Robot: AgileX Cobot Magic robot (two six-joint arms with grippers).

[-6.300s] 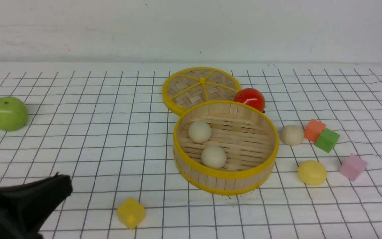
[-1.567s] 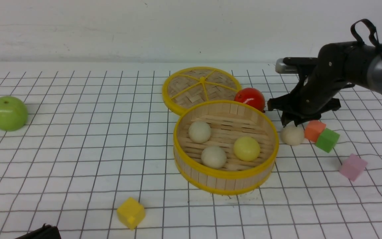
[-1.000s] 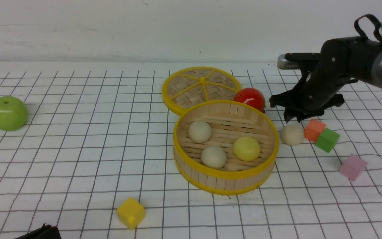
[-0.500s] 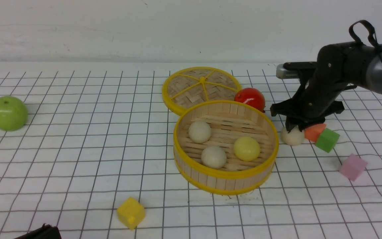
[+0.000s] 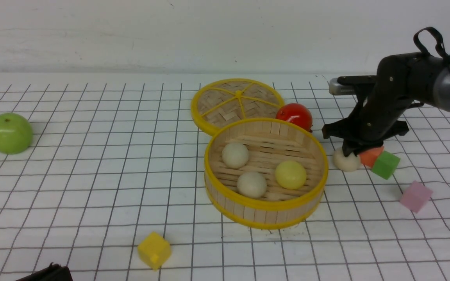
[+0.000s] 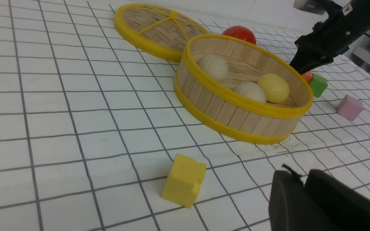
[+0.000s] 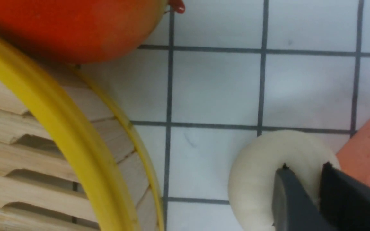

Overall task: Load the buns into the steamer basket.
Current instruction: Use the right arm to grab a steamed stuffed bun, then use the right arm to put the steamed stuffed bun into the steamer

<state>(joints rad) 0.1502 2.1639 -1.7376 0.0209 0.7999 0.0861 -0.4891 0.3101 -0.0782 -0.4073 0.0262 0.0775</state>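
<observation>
Bun [image 7: 255,173] dents under my right pincer [image 7: 305,168], which pinches its top: apparently soft and light, so I hold gently.

A white gridded tabletop [image 5: 92,175] meets a plain white wall [image 5: 131,31].

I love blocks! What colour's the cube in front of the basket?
Yellow cube; best in left wrist view.

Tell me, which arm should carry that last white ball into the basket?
The right. The right tool is pinching the bun on the table beside the steamer basket. The left tool sits near the yellow cube, on the basket's far side from that bun.
</observation>
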